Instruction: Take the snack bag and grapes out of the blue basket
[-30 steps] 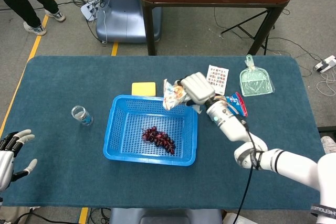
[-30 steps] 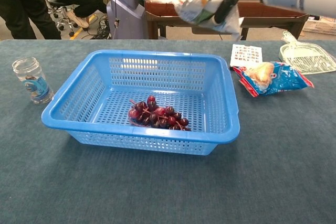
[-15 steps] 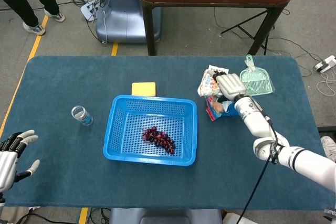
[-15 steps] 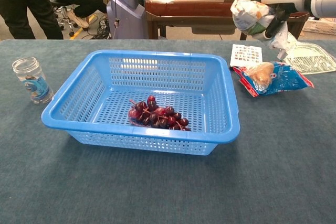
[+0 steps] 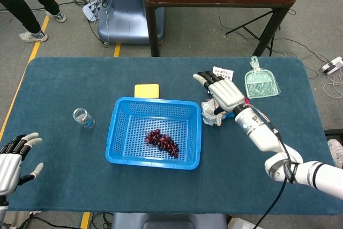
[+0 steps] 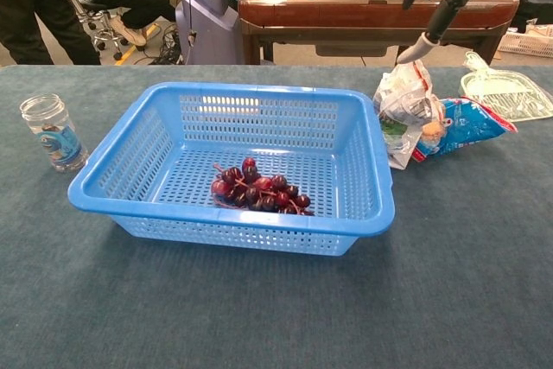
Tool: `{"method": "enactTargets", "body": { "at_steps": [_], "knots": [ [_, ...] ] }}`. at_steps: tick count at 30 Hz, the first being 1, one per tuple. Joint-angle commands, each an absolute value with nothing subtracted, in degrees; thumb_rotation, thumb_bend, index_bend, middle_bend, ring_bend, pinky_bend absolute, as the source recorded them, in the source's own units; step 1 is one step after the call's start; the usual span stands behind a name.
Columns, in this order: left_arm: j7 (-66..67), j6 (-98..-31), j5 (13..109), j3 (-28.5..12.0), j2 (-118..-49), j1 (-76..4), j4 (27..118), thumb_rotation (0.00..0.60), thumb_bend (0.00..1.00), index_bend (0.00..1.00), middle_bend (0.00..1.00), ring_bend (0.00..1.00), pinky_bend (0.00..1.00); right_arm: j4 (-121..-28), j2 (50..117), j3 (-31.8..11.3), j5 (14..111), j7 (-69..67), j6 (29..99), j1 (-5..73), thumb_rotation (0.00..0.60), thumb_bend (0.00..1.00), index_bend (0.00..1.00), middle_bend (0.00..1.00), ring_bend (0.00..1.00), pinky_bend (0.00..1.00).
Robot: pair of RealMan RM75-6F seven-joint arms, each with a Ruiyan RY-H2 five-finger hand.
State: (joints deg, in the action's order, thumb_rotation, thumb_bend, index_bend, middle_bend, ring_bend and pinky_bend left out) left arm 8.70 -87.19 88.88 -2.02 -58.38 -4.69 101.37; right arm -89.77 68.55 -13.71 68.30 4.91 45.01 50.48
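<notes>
Now, going from left to right with the blue basket point(image 5: 154, 132) as the landmark: the left hand point(image 5: 13, 156) hovers far off the basket's left side, near the table's near corner, its fingers spread and nothing in them. A small glass jar point(image 5: 83, 117) stands between that hand and the basket's left wall. Inside the basket, the grapes point(image 5: 162, 142) lie on the floor toward its right half, their long axis slanting from the far left to the near right. Just outside the basket's right wall lies the snack bag point(image 6: 399, 112), already out and resting against a blue packet point(image 6: 467, 121). Above it the right hand point(image 5: 222, 92) is spread wide and holds nothing. The grapes therefore lie to the left of the right hand and nearer the robot, just over the basket's right wall. By my judgement the right hand is far nearer them than the left one, so the reach should fall to it.
</notes>
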Motion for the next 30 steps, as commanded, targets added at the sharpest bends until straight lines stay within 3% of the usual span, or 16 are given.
{"method": "enactTargets", "body": {
  "at_steps": [1,6,13,18,30],
  "knots": [
    [9.0,-87.1,88.8,-2.1,-58.4,-4.8,101.5,0.6,0.27,0.33,0.21,0.16,0.24,-93.0,68.7,-13.2,72.6,3.0,45.5,50.9,0.6,0.06,0.0,0.11,0.05,0.22],
    [9.1,-87.2,88.7,-2.0,-58.4,-4.7,101.5,0.6,0.27,0.33,0.21,0.16,0.25,-92.7,71.9,-12.8,74.7,0.9,42.4,53.5,0.6,0.05,0.0,0.16,0.11,0.24],
    [9.4,-87.1,88.4,-2.1,-58.3,-4.7,101.5,0.6,0.27,0.33,0.21,0.16,0.24,-88.9,78.8,-11.2,74.1,4.4,37.6,57.8,0.6,0.03,0.0,0.17,0.12,0.25],
    [9.5,-87.3,88.5,-2.0,-58.4,-4.5,101.7,0.6,0.27,0.33,0.21,0.16,0.24,-84.8,84.5,-10.3,72.1,7.9,35.7,60.3,0.6,0.03,0.06,0.24,0.16,0.25],
    [8.4,-88.0,88.1,-1.7,-58.1,-3.7,100.9,0.6,0.27,0.34,0.21,0.16,0.24,-77.4,92.7,-9.0,63.7,15.9,32.4,65.0,0.6,0.03,0.09,0.25,0.16,0.25]
  ]
}}
